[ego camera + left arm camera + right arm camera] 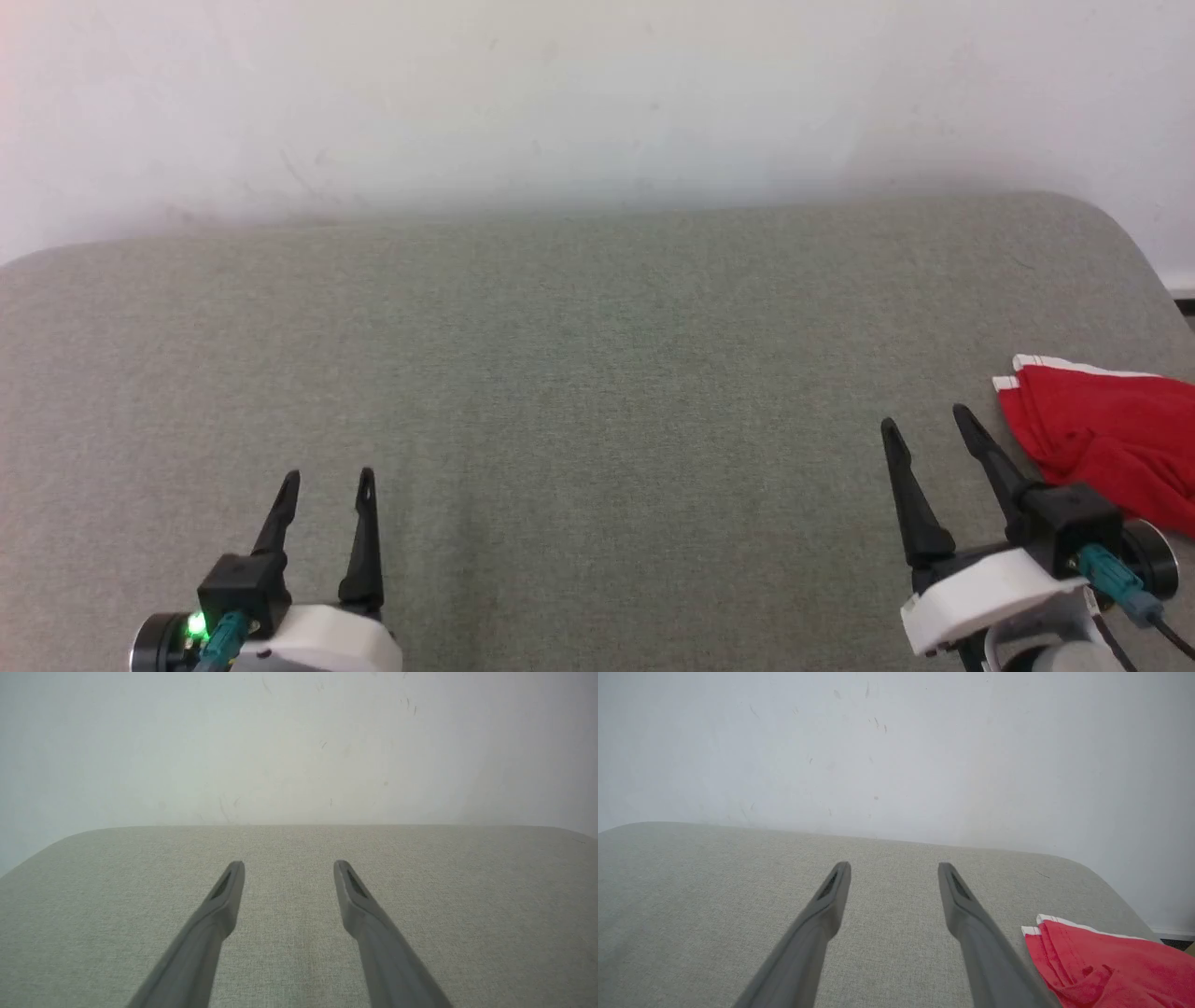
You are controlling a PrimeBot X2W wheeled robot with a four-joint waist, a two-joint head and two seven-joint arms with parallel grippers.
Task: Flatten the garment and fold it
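Head view: left claw (pixel 330 473) and right claw (pixel 923 417) are gaping empty; red shorts (pixel 1111 439) are hugging the worktop (pixel 597 373) edge, likely sliding off if nudged.

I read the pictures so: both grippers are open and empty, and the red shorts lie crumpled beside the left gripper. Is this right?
One detail is wrong. The red shorts lie crumpled beside the right gripper, not the left gripper; the head view shows this. The rest holds: both grippers are open and empty.
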